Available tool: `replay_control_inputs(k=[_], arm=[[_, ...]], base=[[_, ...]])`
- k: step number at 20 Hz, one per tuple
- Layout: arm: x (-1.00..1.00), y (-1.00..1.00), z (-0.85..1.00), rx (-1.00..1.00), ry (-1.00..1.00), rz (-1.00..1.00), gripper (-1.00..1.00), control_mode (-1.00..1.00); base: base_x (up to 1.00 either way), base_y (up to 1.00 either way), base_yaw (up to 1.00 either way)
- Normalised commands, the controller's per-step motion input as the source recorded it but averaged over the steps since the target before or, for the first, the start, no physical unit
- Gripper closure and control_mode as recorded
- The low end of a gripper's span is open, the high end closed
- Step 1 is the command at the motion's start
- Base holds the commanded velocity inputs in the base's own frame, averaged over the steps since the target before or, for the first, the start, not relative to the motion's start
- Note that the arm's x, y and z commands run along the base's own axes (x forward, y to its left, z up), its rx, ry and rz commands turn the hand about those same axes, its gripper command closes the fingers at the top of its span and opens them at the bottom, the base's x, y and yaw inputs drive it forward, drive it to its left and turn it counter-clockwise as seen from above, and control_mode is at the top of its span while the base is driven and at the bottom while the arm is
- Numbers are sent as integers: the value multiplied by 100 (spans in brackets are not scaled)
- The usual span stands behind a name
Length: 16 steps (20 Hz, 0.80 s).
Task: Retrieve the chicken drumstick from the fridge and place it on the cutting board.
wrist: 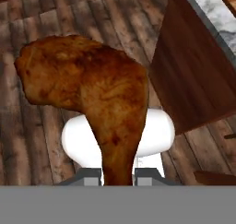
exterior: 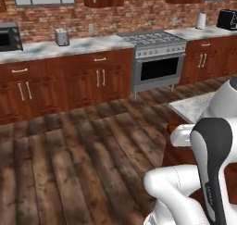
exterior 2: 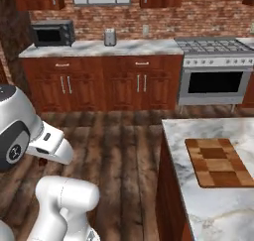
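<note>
Floorboards [exterior: 69,164] of dark wood stretch wide between the far wall units and the marble-topped island, with bare room across the middle of the kitchen. Along the brick wall runs a long table [exterior 2: 99,48] on dark wood cabinets [exterior: 69,80], carrying a microwave [exterior 2: 52,34] at one end and a toaster [exterior 2: 110,37] near the middle; a steel stove [exterior 2: 216,71] with a black oven window stands partway along that run. In the left base view a white paper roll [exterior: 201,21] and a black appliance [exterior: 227,19] stand on the counter past the stove.

Nearer, the island table [exterior 2: 218,215] shows its pale marble top and a dark wood side wall, its near corner and left edge bordering the bare floor. The cutting board [exterior 2: 218,161], checkered in light and dark blocks, lies flat on that top, set in from the left edge, with bare marble around it.

In the hand view the chicken drumstick [wrist: 92,94] is clamped at its thin bone end between the two fingers [wrist: 87,176], thick end away from the hand, above the floorboards and just beside the island's wood wall; it is apart from the board.
</note>
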Motion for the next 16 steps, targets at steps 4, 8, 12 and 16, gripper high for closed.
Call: replay_control_inputs(k=[4,8,12,16], arm=[[0,0,0,0,0,0,100,100],[0,0,0,0,0,0,100,100],[0,0,0,0,0,0,100,100],[0,0,0,0,0,0,100,100]], base=[[47,0,-73],[39,24,-79],[30,24,-82],[14,4,-90]])
